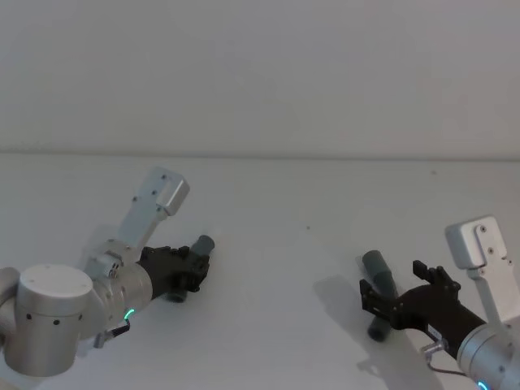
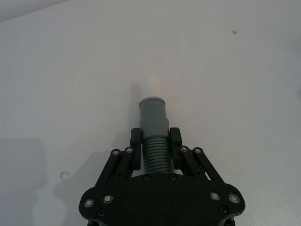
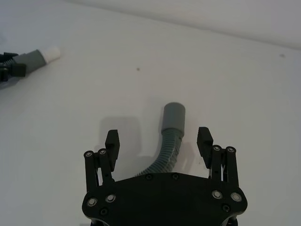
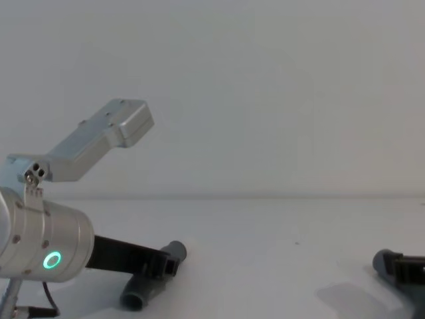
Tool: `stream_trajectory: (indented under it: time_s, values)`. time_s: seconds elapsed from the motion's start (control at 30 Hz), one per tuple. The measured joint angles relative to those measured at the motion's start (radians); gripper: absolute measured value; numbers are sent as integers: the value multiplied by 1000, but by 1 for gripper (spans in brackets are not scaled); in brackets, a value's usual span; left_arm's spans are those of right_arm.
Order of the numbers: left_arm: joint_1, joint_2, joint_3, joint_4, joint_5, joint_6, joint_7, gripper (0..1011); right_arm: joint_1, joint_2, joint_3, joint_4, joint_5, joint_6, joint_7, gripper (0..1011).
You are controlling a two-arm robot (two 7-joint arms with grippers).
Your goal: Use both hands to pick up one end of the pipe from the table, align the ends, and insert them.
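Down at the lower left of the head view, the left gripper (image 1: 193, 264) is clamped on a hose (image 2: 155, 157). Its fingers (image 2: 136, 143) press the ribs just behind a grey cuff (image 2: 153, 117) that ends in a white tip (image 3: 51, 52). The cuff points up and to the right across the white table (image 1: 309, 195). Well apart, at the lower right, the right gripper (image 3: 158, 136) is spread wide around a second hose (image 3: 165, 157). This curved ribbed piece runs up between the fingers (image 3: 112, 143), touching neither, and ends in a wider cuff (image 3: 173, 117). From the chest view, that cuff sits low at the right edge, against the black gripper.
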State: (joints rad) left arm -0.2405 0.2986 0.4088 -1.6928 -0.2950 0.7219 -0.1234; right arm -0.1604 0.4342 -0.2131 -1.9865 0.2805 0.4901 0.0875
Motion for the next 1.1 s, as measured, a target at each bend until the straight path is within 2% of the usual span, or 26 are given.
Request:
stream_trajectory:
  time_s: [0.47,1.1]
  values:
    - [0,0,0,0,0,0,0,341,2,-40,-1,-1,2,45,-16,1000]
    - [0,0,0,0,0,0,0,342,35,-105,-3,53,8,98,-34,1000]
